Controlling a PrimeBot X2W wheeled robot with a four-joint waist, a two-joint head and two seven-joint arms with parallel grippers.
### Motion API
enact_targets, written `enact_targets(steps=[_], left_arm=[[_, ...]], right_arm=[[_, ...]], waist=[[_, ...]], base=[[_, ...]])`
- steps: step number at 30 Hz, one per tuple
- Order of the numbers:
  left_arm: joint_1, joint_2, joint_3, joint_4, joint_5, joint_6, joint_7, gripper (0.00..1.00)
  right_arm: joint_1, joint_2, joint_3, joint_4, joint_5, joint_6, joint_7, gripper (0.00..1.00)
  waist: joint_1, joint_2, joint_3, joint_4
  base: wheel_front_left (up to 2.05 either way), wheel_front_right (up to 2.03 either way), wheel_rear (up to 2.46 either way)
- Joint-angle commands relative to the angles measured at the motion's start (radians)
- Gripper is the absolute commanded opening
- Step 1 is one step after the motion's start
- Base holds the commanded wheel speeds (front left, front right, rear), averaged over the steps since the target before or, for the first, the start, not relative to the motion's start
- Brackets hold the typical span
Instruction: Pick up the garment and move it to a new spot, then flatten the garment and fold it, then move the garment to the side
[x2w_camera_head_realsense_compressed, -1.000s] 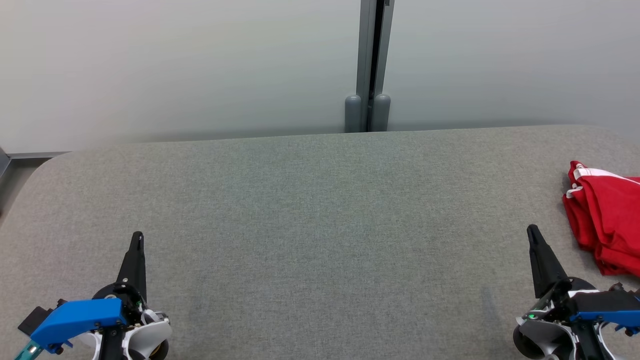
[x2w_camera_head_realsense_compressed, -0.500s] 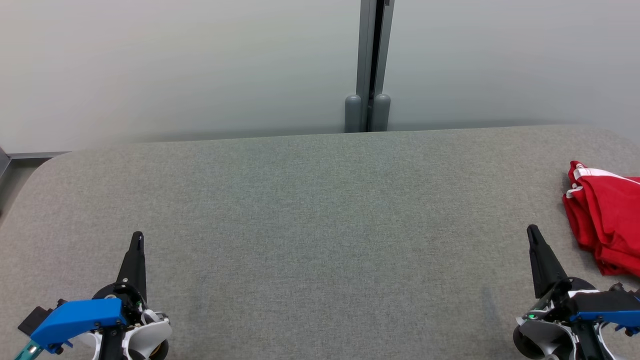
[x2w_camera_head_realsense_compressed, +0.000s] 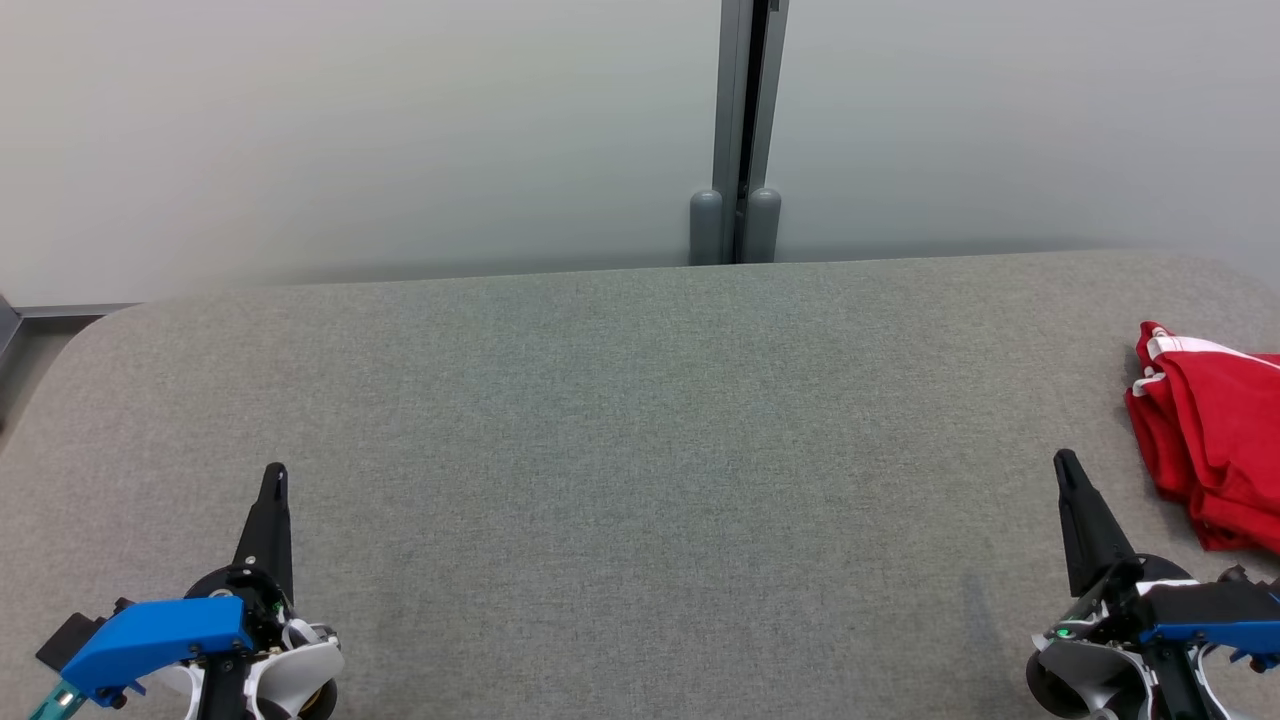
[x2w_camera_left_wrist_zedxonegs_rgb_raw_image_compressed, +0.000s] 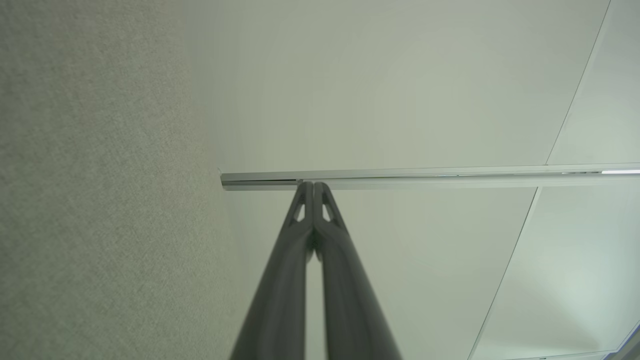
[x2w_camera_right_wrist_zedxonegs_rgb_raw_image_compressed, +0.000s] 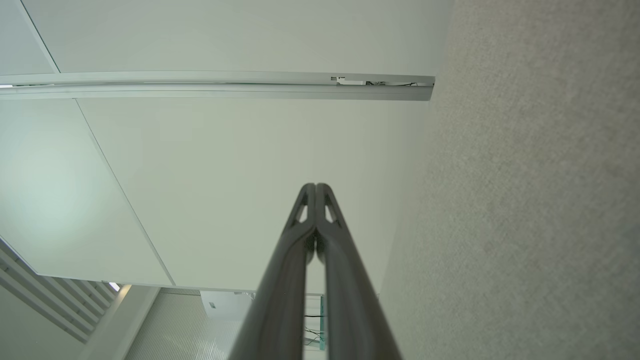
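Head view: red cloth garment with white trim (x2w_camera_head_realsense_compressed: 1215, 440) at right edge of grey fabric-covered bench (x2w_camera_head_realsense_compressed: 640, 420).
Left tool (x2w_camera_head_realsense_compressed: 274, 472): closed, empty.
Right tool (x2w_camera_head_realsense_compressed: 1064, 460): closed, empty, near garment.

A: How does the left gripper (x2w_camera_head_realsense_compressed: 274, 472) look?
B: Two long dark fingers (x2w_camera_head_realsense_compressed: 268, 530) taper to a point, joined to a black hub (x2w_camera_head_realsense_compressed: 225, 583), a white shell (x2w_camera_head_realsense_compressed: 305, 665) and a bright blue cover (x2w_camera_head_realsense_compressed: 160, 632).
A: And the right gripper (x2w_camera_head_realsense_compressed: 1066, 462)?
B: The same dark build, with a grey-white shell (x2w_camera_head_realsense_compressed: 1085, 670), blue trim (x2w_camera_head_realsense_compressed: 1215, 634) and a small green light (x2w_camera_head_realsense_compressed: 1063, 632). Triangular cut-outs (x2w_camera_left_wrist_zedxonegs_rgb_raw_image_compressed: 300, 212) pierce each tip.
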Motion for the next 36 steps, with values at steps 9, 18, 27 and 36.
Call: enact_targets(steps=[9,18,27,36], left_arm=[[-0.01,0.001,0.002,-0.004,-0.002,-0.004,0.003,0.0],[-0.01,0.001,0.002,-0.004,-0.002,-0.004,0.003,0.0],[-0.01,0.001,0.002,-0.004,-0.002,-0.004,0.003,0.0],[-0.01,0.001,0.002,-0.004,-0.002,-0.004,0.003,0.0]], right_arm=[[0.012,-0.002,-0.002,-0.004,0.003,0.0,0.004,0.0],[0.012,-0.002,-0.002,-0.004,0.003,0.0,0.004,0.0],[0.012,-0.002,-0.002,-0.004,0.003,0.0,0.004,0.0],[0.012,-0.002,-0.002,-0.004,0.003,0.0,0.004,0.0]], waist=[[0.0,0.0,0.0,0.0],[0.0,0.0,0.0,0.0],[0.0,0.0,0.0,0.0],[0.0,0.0,0.0,0.0]], base=[[0.0,0.0,0.0],[0.0,0.0,0.0],[0.0,0.0,0.0],[0.0,0.0,0.0]])
